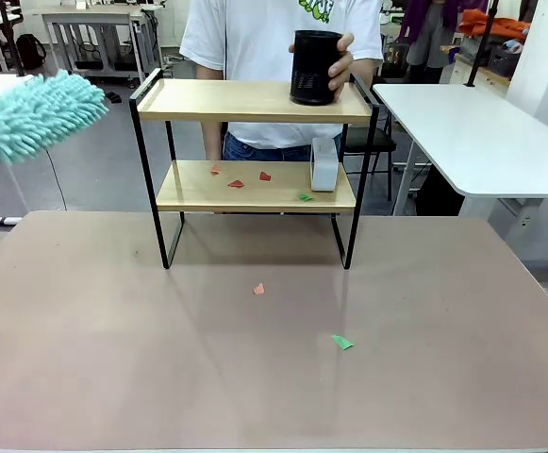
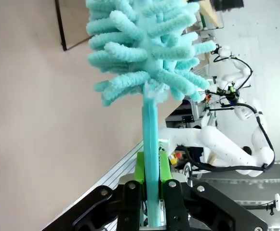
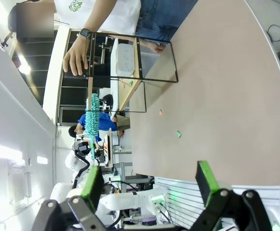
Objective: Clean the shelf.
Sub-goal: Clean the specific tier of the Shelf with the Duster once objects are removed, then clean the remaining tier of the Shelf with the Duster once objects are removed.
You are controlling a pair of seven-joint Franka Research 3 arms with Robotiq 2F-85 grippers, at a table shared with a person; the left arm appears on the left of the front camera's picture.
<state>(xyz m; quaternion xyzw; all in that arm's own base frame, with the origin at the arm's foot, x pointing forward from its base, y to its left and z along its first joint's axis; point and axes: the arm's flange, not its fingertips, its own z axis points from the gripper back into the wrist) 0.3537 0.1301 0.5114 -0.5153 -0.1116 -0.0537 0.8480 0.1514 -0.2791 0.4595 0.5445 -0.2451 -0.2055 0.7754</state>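
1. Left gripper [image 2: 152, 168] clamps the handle of a fluffy teal microfibre duster [image 1: 30, 118]; right gripper [image 3: 148, 180] gapes wide, empty.
2. The two-tier wood-and-black-frame shelf [image 1: 255, 99] stands mid-table, rightward of the duster head, nearer the left arm.

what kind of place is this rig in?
Likely a robotics lab: the robot's left hand grips a teal duster, white work tables stand around, and a small shelf strewn with paper scraps looks staged.
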